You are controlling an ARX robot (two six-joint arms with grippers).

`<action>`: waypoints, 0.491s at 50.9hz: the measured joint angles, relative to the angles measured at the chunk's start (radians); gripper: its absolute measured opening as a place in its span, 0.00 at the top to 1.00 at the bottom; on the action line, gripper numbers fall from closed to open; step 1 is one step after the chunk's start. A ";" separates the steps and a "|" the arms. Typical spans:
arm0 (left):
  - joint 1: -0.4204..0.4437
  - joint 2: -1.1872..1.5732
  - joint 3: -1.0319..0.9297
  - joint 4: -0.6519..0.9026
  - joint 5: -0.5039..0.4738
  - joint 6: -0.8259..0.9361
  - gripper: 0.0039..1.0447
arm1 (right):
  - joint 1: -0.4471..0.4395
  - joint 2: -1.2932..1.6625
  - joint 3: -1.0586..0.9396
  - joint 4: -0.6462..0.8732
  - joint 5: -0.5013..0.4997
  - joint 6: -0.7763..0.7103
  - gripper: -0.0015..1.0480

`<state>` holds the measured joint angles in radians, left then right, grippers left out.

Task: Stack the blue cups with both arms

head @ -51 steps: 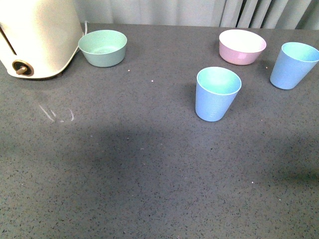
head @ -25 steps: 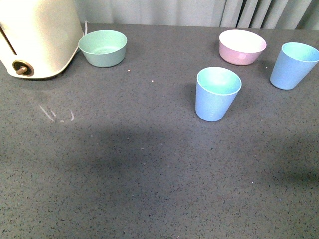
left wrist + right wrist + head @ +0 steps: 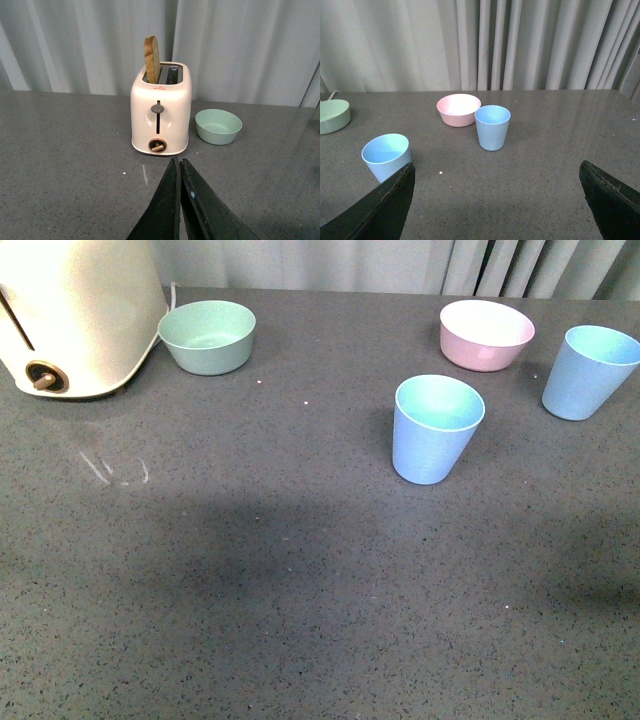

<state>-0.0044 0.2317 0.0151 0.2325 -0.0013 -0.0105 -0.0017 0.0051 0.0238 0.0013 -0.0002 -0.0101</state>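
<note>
The near blue cup [image 3: 435, 430] stands upright and empty mid-table, and the other blue cup [image 3: 588, 372] stands the same at far right. An empty pink bowl [image 3: 486, 334] sits between them, farther back. At far left, an empty mint bowl [image 3: 207, 336] sits beside a toaster [image 3: 75, 310] holding bread [image 3: 152, 60]. The left gripper [image 3: 178, 162] is pinched together on nothing, and the right gripper [image 3: 497, 167] is spread wide.

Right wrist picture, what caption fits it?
Open right gripper faces two blue cups and a pink bowl on a gray table.
</note>
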 joint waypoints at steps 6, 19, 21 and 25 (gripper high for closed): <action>0.000 -0.034 0.000 -0.034 0.000 0.000 0.99 | 0.000 0.000 0.000 0.000 0.000 0.000 0.09; 0.000 -0.215 0.000 -0.226 0.000 0.000 0.99 | 0.000 0.000 0.000 0.000 0.000 0.000 0.09; 0.000 -0.223 0.000 -0.227 0.000 0.000 0.99 | 0.000 0.000 0.000 0.000 0.000 0.000 0.09; 0.000 -0.223 0.000 -0.229 0.000 0.000 0.99 | 0.000 0.000 0.000 0.000 0.000 0.000 0.09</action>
<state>-0.0040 0.0090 0.0154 0.0032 -0.0017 -0.0105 -0.0017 0.0051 0.0238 0.0013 -0.0002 -0.0097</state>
